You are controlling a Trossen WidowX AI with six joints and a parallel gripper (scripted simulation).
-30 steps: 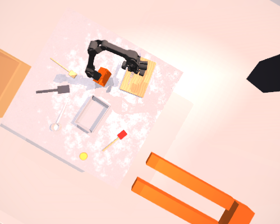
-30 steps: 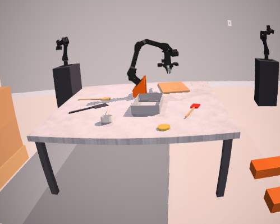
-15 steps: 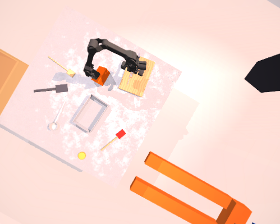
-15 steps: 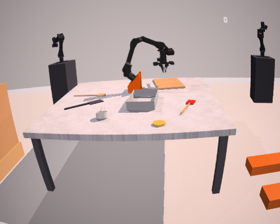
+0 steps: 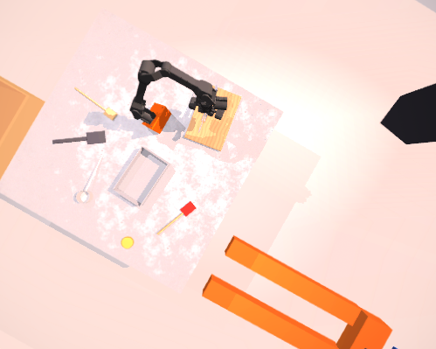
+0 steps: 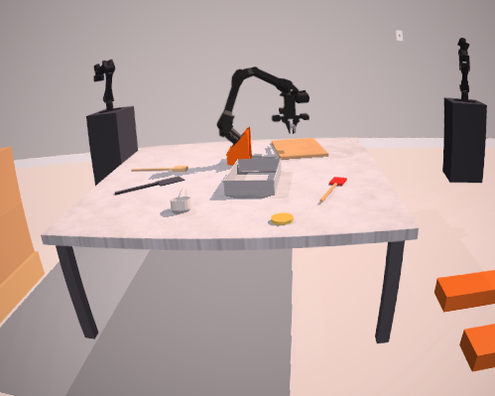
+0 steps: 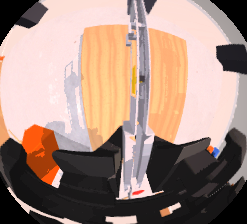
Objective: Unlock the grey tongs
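My gripper points down and is shut on the grey tongs. The tongs are long and narrow in the wrist view, with their two arms close together, and run from between the fingers to the top edge. They look roughly level, held in the air above the wooden board. Whether the lock is on cannot be told. The grey roasting tin stands in the middle of the table with nothing across it.
An orange wedge stands by the arm's base. A wooden tool, a dark spatula and a ladle lie left of the tin. A red-headed spatula and a yellow disc lie nearer the front.
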